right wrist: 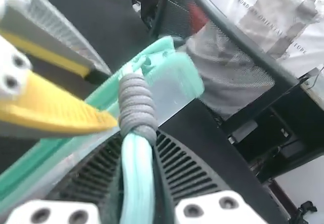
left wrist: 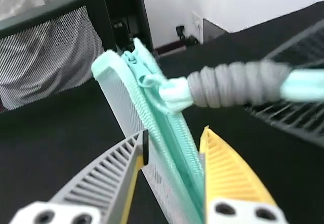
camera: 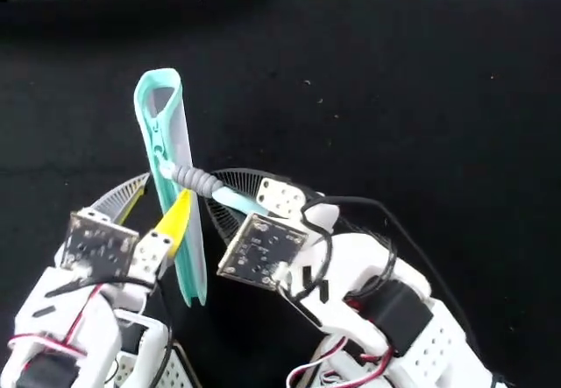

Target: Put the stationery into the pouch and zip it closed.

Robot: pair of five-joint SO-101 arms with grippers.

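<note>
A mint-green pouch (camera: 168,173) is held up in the air above the black table. My left gripper (camera: 154,215) is part open around its near half, with the yellow finger (left wrist: 228,176) on one side and the grey finger (left wrist: 98,181) on the other of the pouch (left wrist: 167,133). The zipper slider (left wrist: 144,77) sits near the pouch's far end, and the mouth beyond it gapes open (camera: 161,99). A grey-wrapped pull cord (right wrist: 135,105) with a mint tail (camera: 235,198) runs from the slider into my right gripper (right wrist: 137,153), which is shut on it.
Black cloth (camera: 394,116) covers the whole table, with free room to the right and at the far side. Black mesh furniture (left wrist: 55,47) and cables stand beyond the table's far edge.
</note>
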